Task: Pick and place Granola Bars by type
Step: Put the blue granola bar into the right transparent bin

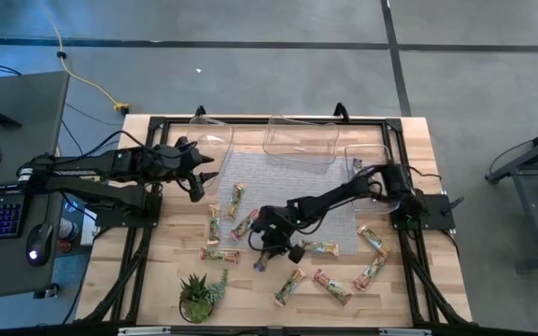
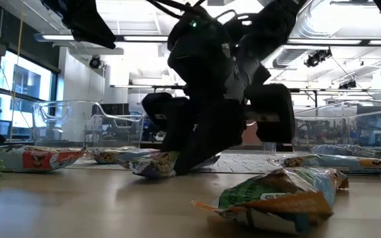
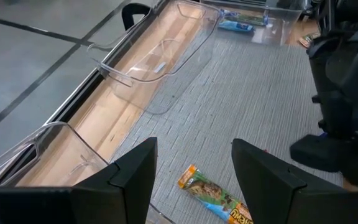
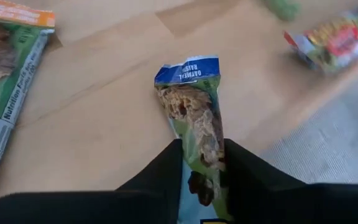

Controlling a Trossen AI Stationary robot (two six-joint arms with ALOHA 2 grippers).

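1. Your right gripper (image 1: 265,254) is low over a bar (image 1: 261,264) at the mat's (image 1: 288,191) front edge.
2. Your left gripper (image 1: 200,177) hovers by the left tub (image 1: 215,135).
3. Other bars (image 1: 332,287) lie scattered across the table (image 1: 418,140).
4. A plant (image 1: 200,294) stands at the front left.

In the right wrist view the blue-topped granola bar (image 4: 194,118) disappears at its near end between the right end effector (image 4: 202,177) fingers, so its full length is hidden. A green-orange bar (image 4: 8,74) is cut by the picture's edge. Beyond, a red-pink bar (image 4: 334,37) is blurred (its print unreadable). From above, the bars in the right-hand tub (image 1: 370,161) are too small to tell.
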